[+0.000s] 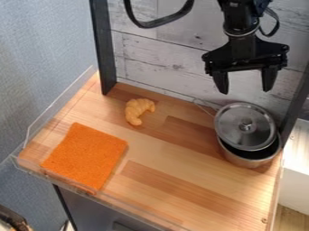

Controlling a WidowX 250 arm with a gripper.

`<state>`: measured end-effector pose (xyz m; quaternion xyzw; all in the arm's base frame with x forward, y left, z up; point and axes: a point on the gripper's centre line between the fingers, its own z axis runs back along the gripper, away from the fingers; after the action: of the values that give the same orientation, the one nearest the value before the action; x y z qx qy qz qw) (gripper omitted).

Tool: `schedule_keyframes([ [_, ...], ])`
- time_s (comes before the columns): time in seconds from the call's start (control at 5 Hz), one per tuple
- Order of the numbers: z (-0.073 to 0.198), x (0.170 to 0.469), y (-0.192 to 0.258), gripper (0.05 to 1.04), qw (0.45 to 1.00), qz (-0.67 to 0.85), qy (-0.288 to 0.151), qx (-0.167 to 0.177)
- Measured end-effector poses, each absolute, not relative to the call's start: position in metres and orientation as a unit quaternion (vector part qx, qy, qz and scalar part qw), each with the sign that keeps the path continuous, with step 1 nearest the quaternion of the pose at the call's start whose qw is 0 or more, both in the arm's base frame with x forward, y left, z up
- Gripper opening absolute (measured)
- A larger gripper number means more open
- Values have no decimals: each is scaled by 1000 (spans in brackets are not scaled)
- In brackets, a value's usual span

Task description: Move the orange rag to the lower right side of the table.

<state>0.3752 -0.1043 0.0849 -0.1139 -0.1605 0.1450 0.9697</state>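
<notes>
Your claw hangs above the pot side of the work area, its two fingers spread wide with nothing between them; the black arm above it enters from the top edge of the view. Beneath it at the right, the metal pot stands with its lid set askew, part of the dark interior exposed. Left of the pot, toward the rear, lies the toy croissant. Farthest from the claw, the orange rag lies flat at the lower left of the table, its near corner close to the clear front rim. Judge the step in hand as approach: the grasp and transfer are yet to be done. Next, you should traverse left and forward at height, passing over the croissant, align above the rag, then descend until both fingertips can gather a fold of cloth. A flat rag may slip from a shallow pinch, so confirm the grip before lifting. For the transfer, route the rag in front of the pot so that a trailing corner does not catch the loose lid
</notes>
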Motion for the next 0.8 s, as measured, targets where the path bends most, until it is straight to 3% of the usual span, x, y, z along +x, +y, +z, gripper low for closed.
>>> schedule_keyframes([
  [0.2, 70, 371, -103, 1001, 973, 150, -141, -106],
  [0.6, 93, 350, -71, 1001, 952, 230, -169, -107],
  [0.8, 99, 334, -33, 1001, 935, 290, -183, -87],
])
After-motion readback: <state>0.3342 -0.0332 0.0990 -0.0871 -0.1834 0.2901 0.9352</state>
